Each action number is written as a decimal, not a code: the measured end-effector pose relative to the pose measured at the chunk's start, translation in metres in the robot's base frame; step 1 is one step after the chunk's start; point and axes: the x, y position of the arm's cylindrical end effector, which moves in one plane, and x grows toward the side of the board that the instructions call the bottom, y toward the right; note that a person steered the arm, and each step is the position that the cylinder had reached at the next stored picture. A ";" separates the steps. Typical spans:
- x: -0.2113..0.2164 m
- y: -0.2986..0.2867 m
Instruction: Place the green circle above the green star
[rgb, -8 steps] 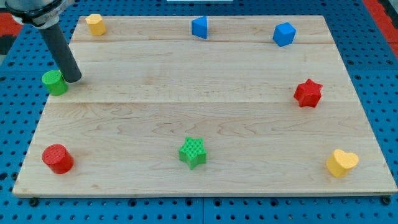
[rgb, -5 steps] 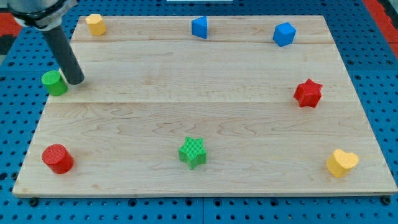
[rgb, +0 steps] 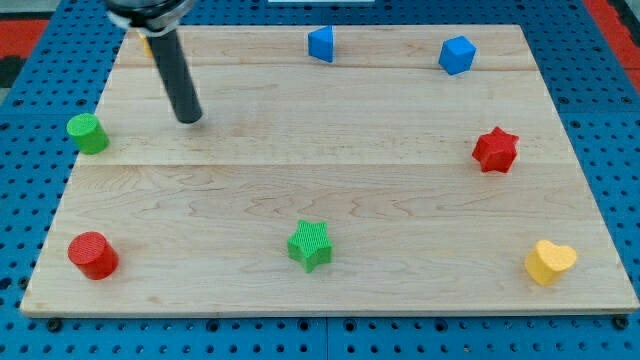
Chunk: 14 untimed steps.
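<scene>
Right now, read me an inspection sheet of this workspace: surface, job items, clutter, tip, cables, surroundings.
Surface: pale wooden board, flat.
Job's things: green circle block at the view's left edge; green star block low centre, far apart.
Clutter: red cylinder, red star, yellow heart, two blue blocks along the top.
Grippers: none; my tip stands right of the green circle, not touching.
Cables: nothing seen.
Surroundings: blue pegboard.
</scene>
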 end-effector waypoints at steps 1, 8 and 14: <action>-0.040 -0.062; 0.031 -0.109; 0.069 0.088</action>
